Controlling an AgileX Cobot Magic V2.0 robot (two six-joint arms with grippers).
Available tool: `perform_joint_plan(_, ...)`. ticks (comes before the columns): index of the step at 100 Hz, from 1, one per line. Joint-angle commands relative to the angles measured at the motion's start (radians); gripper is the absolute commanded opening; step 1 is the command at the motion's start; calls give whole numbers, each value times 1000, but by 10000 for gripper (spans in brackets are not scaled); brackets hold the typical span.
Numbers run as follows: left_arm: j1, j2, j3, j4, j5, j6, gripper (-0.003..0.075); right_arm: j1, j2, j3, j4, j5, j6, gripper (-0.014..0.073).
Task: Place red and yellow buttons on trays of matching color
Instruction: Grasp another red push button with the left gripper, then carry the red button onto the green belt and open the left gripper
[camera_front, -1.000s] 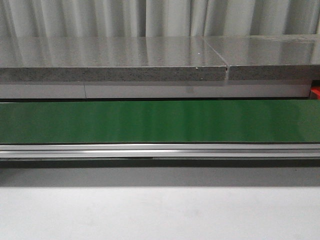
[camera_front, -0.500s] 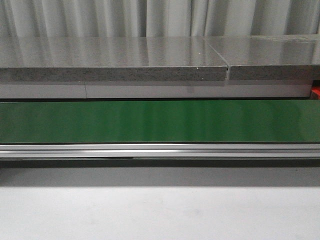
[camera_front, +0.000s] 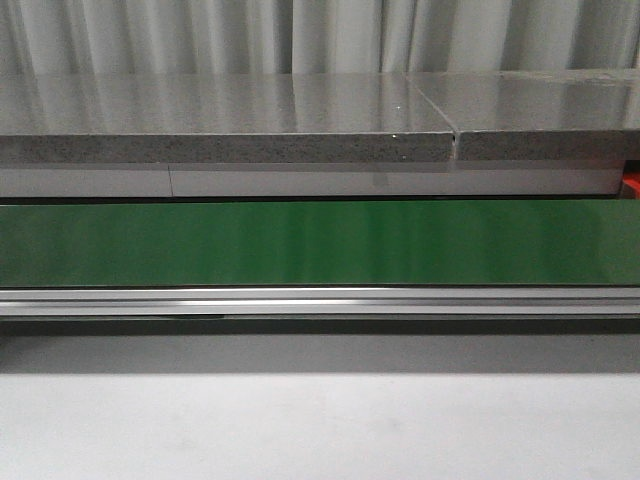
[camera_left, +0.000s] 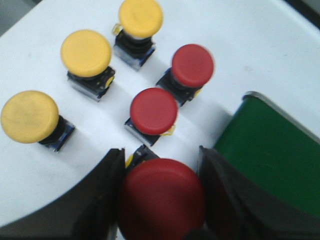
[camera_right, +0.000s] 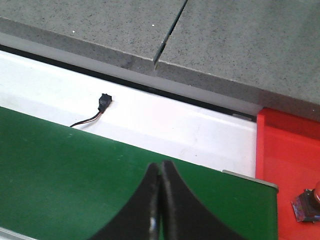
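The left gripper (camera_left: 161, 200) had its two black jaws closed on either side of a large red mushroom-head push button (camera_left: 162, 197), the cap sitting between them. That button was held above the white tabletop (camera_left: 260, 45) just beside the rounded end of the green conveyor belt (camera_left: 272, 155). Near it on the tabletop waited two more red push buttons (camera_left: 154, 111) (camera_left: 192, 65) and three yellow ones (camera_left: 29, 116) (camera_left: 85, 53) (camera_left: 140, 17), each a smooth domed cap on a dark square base with yellow and metal fittings.

The right gripper (camera_right: 160, 200) hung over the green belt with its jaws pressed together and nothing between them. Beside the belt's end lay a red plastic tray (camera_right: 287, 160), and at its edge a small dark-based object (camera_right: 306, 205) showed, possibly a button already delivered, though too little of it was visible to be sure. No yellow tray appeared in any view.

By this reading the sorting was at an early stage: six buttons remained beside the belt, one in the course of being picked.
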Motion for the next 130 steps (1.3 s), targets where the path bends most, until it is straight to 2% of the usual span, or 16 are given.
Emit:
perform_joint_plan(1,-29,-91,-31,-8,-37,29,-19,1,-16,-26,12,-60,-11,-67)
perform_joint_plan(26,-115,-126,-128,-8,104,99,-19,1,-16,-26,12,-60,-11,-67)
perform_joint_plan(46,-177,-104,-136,-8,103,112,-19,1,-16,-26,12,-60,-11,-67)
perform_joint_plan(76,-189,9,-136,-13,94,114,-10,1,-16,-26,12,-60,-11,-67)
perform_joint_plan(83,-189,21,-136,-15,87,118,40,1,-16,-26,12,-60,-11,-67)
perform_joint_plan(90,-189,29,-136,-15,84,125,121,1,-16,-26,12,-60,-11,-67)
perform_joint_plan(107,-189,31,-136,-36,84,167,370,1,-16,-26,12,-60,-11,-67)
perform_joint_plan(114,-189,31,-136,-36,84,167,451,1,-16,-26,12,-60,-11,-67)
perform_joint_plan(121,-189,31,-136,-38,86,169,492,1,-16,-26,12,-60,-11,-67)
perform_joint_plan(130,-189,31,-136,-38,88,169,498,1,-16,-26,12,-60,-11,-67)
